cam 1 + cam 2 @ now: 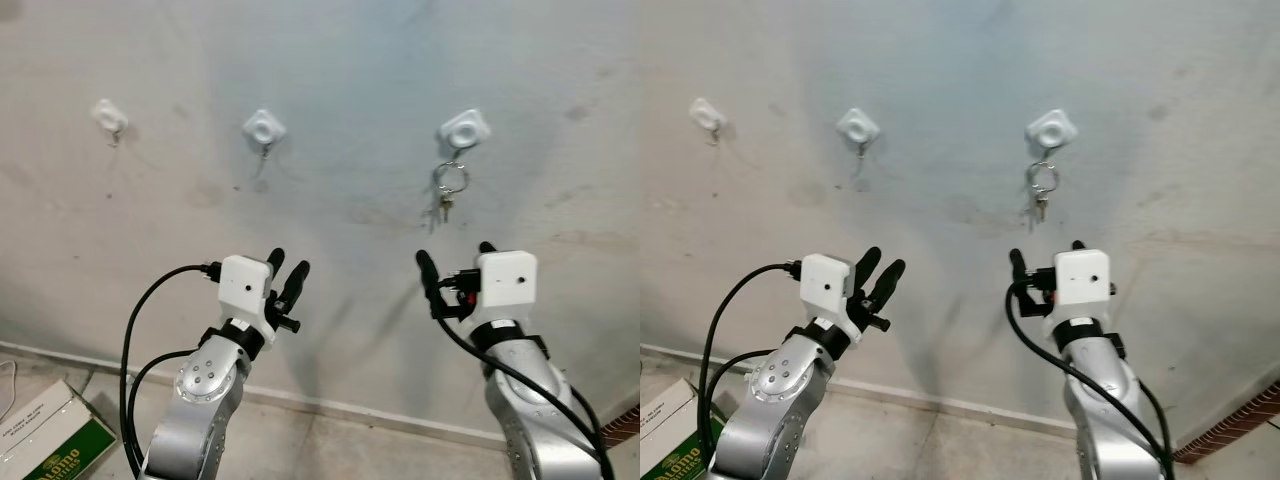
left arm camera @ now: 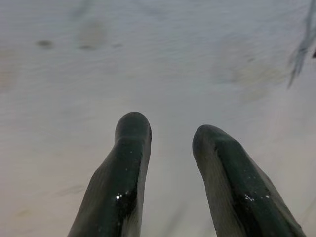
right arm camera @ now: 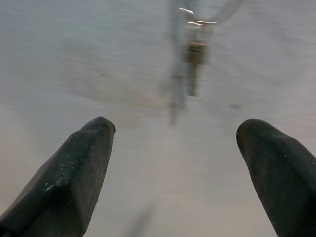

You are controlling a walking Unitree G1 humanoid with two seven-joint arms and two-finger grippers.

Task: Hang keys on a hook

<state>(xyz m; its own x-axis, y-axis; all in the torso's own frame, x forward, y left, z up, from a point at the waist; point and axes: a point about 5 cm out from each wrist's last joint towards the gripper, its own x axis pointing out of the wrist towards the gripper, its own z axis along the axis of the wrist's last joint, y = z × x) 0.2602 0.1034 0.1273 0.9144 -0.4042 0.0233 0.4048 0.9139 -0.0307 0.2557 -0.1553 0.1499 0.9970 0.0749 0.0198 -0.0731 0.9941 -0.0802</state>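
A small bunch of keys [image 1: 449, 190] on a metal ring hangs from the rightmost white wall hook [image 1: 464, 129]. The keys [image 3: 195, 49] show blurred in the right wrist view, past the fingertips. My right gripper [image 1: 455, 255] is raised just below the keys, open wide, with nothing between its fingers [image 3: 74, 173]. Further left, my left gripper [image 1: 288, 264] is raised in front of the bare wall, open and empty; its fingers [image 2: 126, 168] stand a little apart.
Two more white hooks, one in the middle [image 1: 264, 128] and one at the far left [image 1: 109, 116], are fixed on the grey stained wall. A green and white cardboard box [image 1: 50, 435] lies on the floor at lower left. A baseboard [image 1: 350, 410] runs along the wall's foot.
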